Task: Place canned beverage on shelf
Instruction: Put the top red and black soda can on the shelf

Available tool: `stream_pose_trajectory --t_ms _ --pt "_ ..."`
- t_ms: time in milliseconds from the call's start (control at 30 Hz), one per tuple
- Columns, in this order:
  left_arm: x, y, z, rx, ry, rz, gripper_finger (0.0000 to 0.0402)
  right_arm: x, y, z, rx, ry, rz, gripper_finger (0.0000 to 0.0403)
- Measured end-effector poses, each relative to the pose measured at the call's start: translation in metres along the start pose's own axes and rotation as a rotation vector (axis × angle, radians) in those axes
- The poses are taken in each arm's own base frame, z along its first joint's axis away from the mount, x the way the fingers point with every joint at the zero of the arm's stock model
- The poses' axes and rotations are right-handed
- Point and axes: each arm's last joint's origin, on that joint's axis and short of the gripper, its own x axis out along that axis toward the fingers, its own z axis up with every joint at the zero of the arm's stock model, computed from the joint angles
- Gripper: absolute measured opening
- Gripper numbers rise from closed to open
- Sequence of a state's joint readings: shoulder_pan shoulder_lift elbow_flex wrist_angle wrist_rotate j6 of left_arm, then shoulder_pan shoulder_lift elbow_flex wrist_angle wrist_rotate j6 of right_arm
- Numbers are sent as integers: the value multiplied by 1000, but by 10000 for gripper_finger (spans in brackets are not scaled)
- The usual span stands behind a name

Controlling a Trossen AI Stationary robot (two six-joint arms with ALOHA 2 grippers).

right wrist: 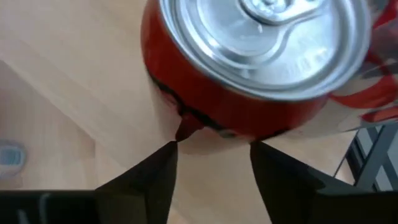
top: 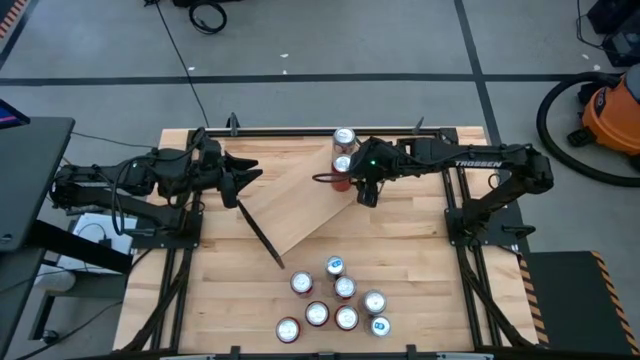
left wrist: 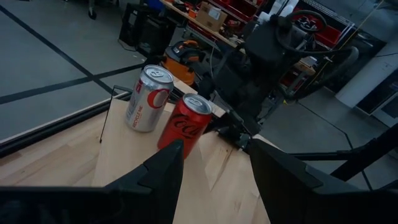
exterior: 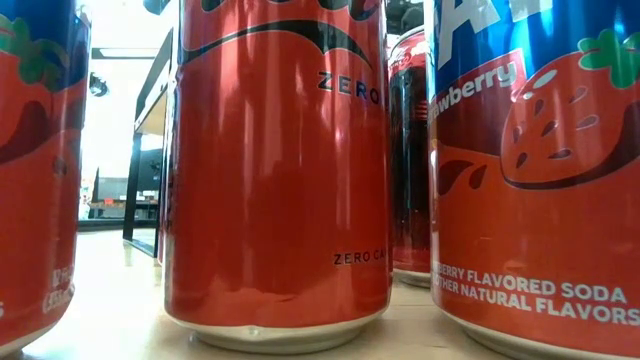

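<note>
The shelf (top: 300, 215), a long light-wood board, lies slantwise across the table. A silver can (top: 344, 137) and a red can (top: 341, 166) stand upright on its far end. My right gripper (right wrist: 213, 146) reaches in from the table's right, slanting down. Its open fingers end right at the red can's (right wrist: 249, 68) lower wall, and the can is not between them. My left gripper (top: 250, 178) hovers open at the table's left, pointing toward the two cans, with nothing between its fingers (left wrist: 168, 165). My right gripper has its fingertips (right wrist: 169, 149) right at the lower wall (right wrist: 193, 127) of the red can, on the side facing the table's right. I cannot tell whether they touch it. The can stands upright on the board.
Several more cans (top: 335, 300) stand grouped near the table's front edge, and they fill the low view (exterior: 280, 170). A thin black wire leg (left wrist: 107, 118) rises at the shelf's far end beside the silver can. An orange vacuum (top: 610, 115) sits on the floor beyond the right edge.
</note>
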State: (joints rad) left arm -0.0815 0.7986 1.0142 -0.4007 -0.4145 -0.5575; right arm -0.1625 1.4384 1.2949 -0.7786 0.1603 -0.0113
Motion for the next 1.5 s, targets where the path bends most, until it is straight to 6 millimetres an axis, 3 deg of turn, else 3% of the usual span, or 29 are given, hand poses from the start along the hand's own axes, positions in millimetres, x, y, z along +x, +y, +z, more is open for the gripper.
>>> stream_pose_trajectory --t_ms 333,533,800,1033,1200,1500 --pt "0 0 0 -1 0 0 194 0 -1 2 11 -23 -5 134" --pt "4 -1 -2 -13 5 12 194 -1 8 2 38 -22 7 122" --pt "54 -1 -18 38 68 129 194 -3 15 7 6 -77 9 122" --pt "104 25 -27 -41 120 259 194 -3 15 7 32 -75 10 123" --pt "136 41 -32 -74 150 244 194 -3 16 7 87 -75 13 123" --pt "170 55 -38 -105 122 205 194 -4 20 7 166 -76 28 123"
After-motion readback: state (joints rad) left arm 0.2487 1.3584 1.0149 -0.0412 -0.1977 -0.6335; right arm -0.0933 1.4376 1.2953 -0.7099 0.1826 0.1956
